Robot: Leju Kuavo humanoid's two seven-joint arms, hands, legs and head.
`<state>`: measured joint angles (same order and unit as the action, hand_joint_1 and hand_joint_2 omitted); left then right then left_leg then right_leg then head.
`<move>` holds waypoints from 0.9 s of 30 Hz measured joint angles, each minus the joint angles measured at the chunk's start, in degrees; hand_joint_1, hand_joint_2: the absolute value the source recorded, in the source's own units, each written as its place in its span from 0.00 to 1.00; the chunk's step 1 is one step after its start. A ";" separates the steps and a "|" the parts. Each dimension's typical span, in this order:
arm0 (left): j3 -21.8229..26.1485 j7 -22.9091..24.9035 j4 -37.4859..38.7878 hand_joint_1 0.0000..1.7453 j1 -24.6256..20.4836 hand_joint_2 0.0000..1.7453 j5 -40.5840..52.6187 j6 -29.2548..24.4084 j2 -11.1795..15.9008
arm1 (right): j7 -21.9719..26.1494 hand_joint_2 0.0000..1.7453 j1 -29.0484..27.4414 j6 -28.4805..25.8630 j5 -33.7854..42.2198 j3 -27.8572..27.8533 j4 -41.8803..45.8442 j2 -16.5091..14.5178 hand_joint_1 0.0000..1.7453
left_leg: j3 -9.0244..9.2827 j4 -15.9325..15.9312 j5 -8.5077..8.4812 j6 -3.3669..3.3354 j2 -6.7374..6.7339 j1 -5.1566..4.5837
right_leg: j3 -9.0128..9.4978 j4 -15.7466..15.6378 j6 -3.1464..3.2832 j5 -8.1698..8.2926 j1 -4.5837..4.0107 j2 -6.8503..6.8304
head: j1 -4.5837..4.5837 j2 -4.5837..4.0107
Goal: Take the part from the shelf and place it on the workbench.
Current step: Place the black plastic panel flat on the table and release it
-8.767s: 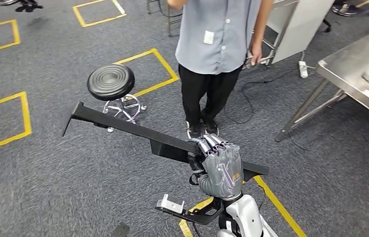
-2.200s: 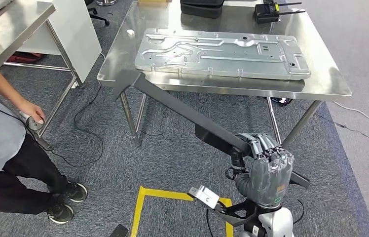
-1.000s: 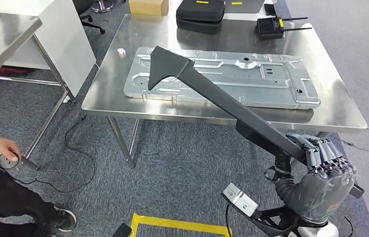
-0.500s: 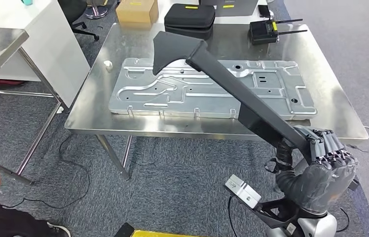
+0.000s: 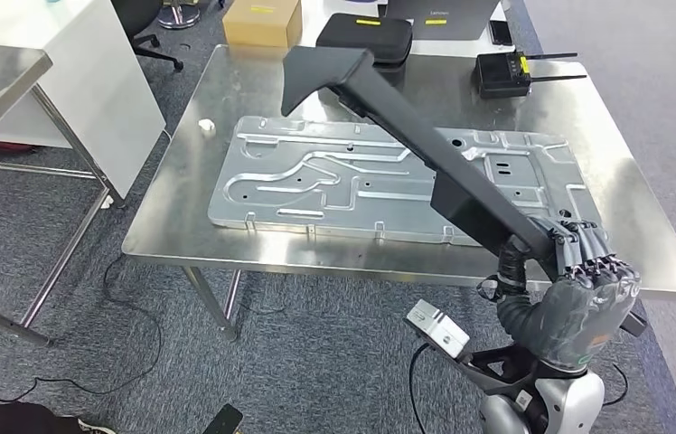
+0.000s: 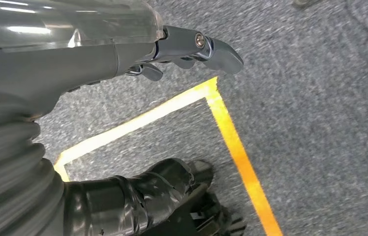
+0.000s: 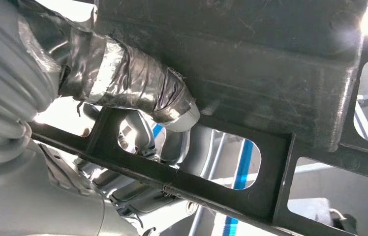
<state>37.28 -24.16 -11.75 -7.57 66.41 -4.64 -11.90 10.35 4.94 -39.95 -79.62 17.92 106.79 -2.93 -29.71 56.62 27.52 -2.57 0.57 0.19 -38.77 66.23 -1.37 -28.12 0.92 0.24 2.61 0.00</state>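
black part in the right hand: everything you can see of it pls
The black part is a long, narrow beam, matte and looking like moulded plastic or coated metal. Its far end flares into a wedge-shaped foot; a boxy block sits along its length. The right wrist view shows a scuffed underside with open rectangular cutouts. The right hand grips its near end. It slants up and away over the steel workbench and the metal panel, apparently resting on neither.

a workshop or robot test floor

stainless steel surface (image 5: 181, 235) bearing a stamped grey metal panel (image 5: 352, 185), yellow tape squares (image 6: 231, 132) on grey carpet (image 5: 316, 362), loose cables.
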 joint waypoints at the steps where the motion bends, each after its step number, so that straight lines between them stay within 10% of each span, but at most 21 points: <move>1: -0.10 0.01 0.01 0.00 -0.01 1.00 0.04 0.04 -0.01 | -0.03 1.00 0.14 -0.01 0.12 0.00 -0.24 0.00 1.00 | 0.57 0.14 0.56 0.26 0.07 -0.05 | 0.74 -3.38 0.30 2.25 -0.17 -0.04 | -0.03 0.00; 3: -0.36 0.07 0.02 0.00 -0.13 1.00 0.09 0.11 -0.01 | 0.06 1.00 0.26 -0.01 0.31 0.00 -0.61 0.00 1.00 | 1.05 0.43 1.49 1.04 0.13 -0.16 | 1.51 -6.84 1.15 4.52 -0.53 -0.02 | -0.18 0.00; 7: -0.85 0.16 0.01 0.00 -0.45 1.00 0.11 0.19 -0.01 | 0.16 1.00 0.66 -0.01 0.48 0.00 -0.87 -0.01 1.00 | 0.68 2.72 2.42 2.29 -0.01 -0.08 | 2.81 -7.42 2.65 4.04 -0.46 0.07 | -0.32 0.00; 12: -1.07 0.25 0.02 0.00 -0.54 1.00 0.12 0.19 -0.01 | 0.23 1.00 1.15 -0.01 0.56 0.00 -1.49 -0.02 1.00 | -8.98 16.84 7.30 3.34 -0.18 0.37 | 4.38 -7.53 3.50 2.51 -0.45 0.03 | -0.38 0.00; 17: -1.08 0.39 0.01 0.00 -0.55 1.00 0.13 0.20 0.04 | -0.08 1.00 1.65 -0.01 0.72 0.00 -2.49 -0.02 1.00 | -5.96 3.35 -2.22 2.39 -0.25 0.11 | 6.53 -7.32 2.75 0.66 -0.52 0.15 | -0.34 0.00; 23: -1.13 0.49 0.01 0.00 -0.56 1.00 0.15 0.18 -0.02 | -0.29 1.00 2.35 -0.03 0.84 0.00 -2.97 -0.02 1.00 | -4.33 0.72 -2.85 0.56 -0.23 0.36 | 5.69 -4.68 0.86 -1.73 -0.66 0.03 | -0.24 0.00; 27: -1.15 0.49 0.02 0.00 -0.67 1.00 0.16 0.16 -0.08 | -0.34 1.00 2.63 -0.02 0.97 0.00 -3.44 0.01 1.00 | -3.25 0.62 -1.90 -0.07 -0.26 0.37 | -2.01 8.03 0.19 -5.58 -0.21 -0.03 | -0.17 0.00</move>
<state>36.13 -23.67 -11.74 -8.24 66.58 -4.49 -11.98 10.00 7.57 -39.98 -78.65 17.92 103.35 -2.92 -32.96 57.25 25.63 -2.65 0.31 0.55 -40.78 74.26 -1.17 -33.70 0.70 0.22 2.44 0.00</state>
